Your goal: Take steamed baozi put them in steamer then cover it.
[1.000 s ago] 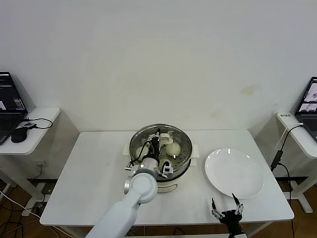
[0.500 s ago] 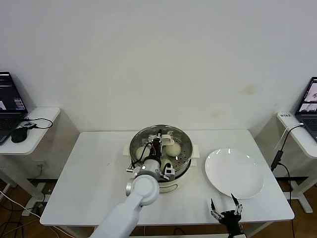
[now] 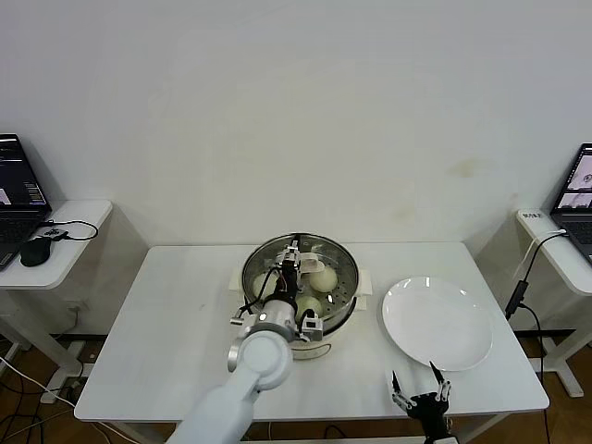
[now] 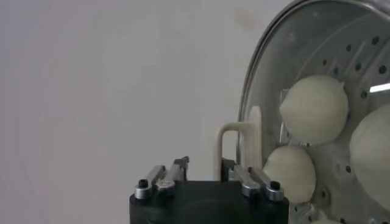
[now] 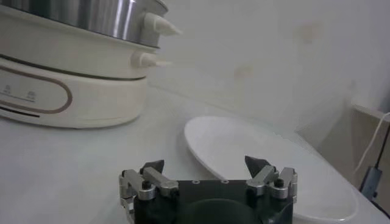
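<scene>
Left pincer [image 3: 294, 253], partly open and holding nothing, hung over the cover [image 3: 310, 256] on the steamer [image 3: 300, 285]; right pincer [image 3: 418, 389] waited wide open at the worktop's [image 3: 176, 314] five o'clock edge.

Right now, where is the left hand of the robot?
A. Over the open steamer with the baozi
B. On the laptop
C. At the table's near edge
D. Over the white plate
A: the left hand hovers above the lidless steamer holding baozi.

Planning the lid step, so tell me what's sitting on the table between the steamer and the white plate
Nothing. In the head view only bare table separates the steamer from the white plate; the right wrist view shows the same empty stretch.
</scene>
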Controlling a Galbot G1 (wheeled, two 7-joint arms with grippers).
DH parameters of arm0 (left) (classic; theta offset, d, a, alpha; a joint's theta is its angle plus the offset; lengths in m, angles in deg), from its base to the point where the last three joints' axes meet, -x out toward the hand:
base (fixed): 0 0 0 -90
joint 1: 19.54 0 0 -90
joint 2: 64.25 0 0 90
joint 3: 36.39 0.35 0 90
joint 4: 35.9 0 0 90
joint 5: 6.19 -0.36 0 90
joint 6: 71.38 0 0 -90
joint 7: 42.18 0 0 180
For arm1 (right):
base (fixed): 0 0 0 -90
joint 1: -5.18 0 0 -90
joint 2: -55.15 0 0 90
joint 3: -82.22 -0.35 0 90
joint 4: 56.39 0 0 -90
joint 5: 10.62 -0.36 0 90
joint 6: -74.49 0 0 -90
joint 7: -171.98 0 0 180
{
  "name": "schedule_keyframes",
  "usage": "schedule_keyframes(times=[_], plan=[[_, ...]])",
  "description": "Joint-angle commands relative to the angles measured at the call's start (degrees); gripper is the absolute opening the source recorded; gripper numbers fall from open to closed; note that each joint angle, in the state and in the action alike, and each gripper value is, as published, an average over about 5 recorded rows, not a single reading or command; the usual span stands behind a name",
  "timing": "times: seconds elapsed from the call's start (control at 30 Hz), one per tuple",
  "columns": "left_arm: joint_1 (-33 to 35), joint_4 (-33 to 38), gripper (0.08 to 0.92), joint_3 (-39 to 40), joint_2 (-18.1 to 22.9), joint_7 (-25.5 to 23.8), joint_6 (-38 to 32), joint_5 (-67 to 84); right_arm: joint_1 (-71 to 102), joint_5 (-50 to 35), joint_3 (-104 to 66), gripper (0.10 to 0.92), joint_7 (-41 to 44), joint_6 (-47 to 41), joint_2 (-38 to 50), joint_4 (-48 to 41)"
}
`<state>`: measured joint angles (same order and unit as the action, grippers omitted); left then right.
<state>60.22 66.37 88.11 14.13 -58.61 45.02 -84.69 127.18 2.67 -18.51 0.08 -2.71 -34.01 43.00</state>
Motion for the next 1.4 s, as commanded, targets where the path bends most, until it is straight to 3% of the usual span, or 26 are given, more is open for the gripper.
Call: schedule_keyframes(times=[0.03, 0.27, 0.4, 0.53, 0.63, 0.73, 0.9, 1.1, 1.4], plan=[[8.6, 12.4, 0.587, -2.1, -4.3, 0.6, -0.4, 1.3, -0.1, 0.1, 0.1, 0.823, 0.0, 0.0, -0.1, -0.1], [22.4, 26.4, 0.778, -10.3, -9.5, 4.4, -1.8, 11.6, 0.0, -0.8, 0.3, 0.823, -0.4, 1.1, 0.2, -0.2], [32.5, 30.5, 0.818, -18.4, -11.8, 12.8, -3.4, 35.0, 0.6, -5.2, 1.4, 0.823, -1.0, 4.3, 1.3, 0.6], [42.6, 29.2, 0.822, -29.8, -11.4, 20.9, -15.8, 67.0, 2.0, -9.1, 2.2, 0.823, -1.2, 5.0, 3.3, 2.8], [47.2, 25.4, 0.823, -35.4, -8.6, 25.3, -26.4, 79.2, 3.8, -10.7, 3.2, 0.823, -1.3, 4.8, 5.5, 4.7], [51.3, 23.0, 0.823, -38.0, -7.2, 28.9, -30.2, 86.8, 6.7, -13.3, 4.7, 0.823, -1.4, 4.6, 8.9, 6.9], [55.9, 22.2, 0.823, -38.4, -6.6, 30.8, -31.7, 97.0, 10.2, -18.2, 5.2, 0.823, -1.7, 3.0, 13.5, 9.6], [57.6, 21.7, 0.823, -38.3, -3.2, 31.0, -31.9, 96.7, 11.7, -24.7, 4.0, 0.823, -1.6, -1.1, 16.5, 12.4], [57.3, 14.7, 0.823, -39.1, -2.4, 26.0, -34.8, 93.8, 12.7, -25.9, 3.8, 0.823, -1.2, -4.6, 17.9, 15.1]])
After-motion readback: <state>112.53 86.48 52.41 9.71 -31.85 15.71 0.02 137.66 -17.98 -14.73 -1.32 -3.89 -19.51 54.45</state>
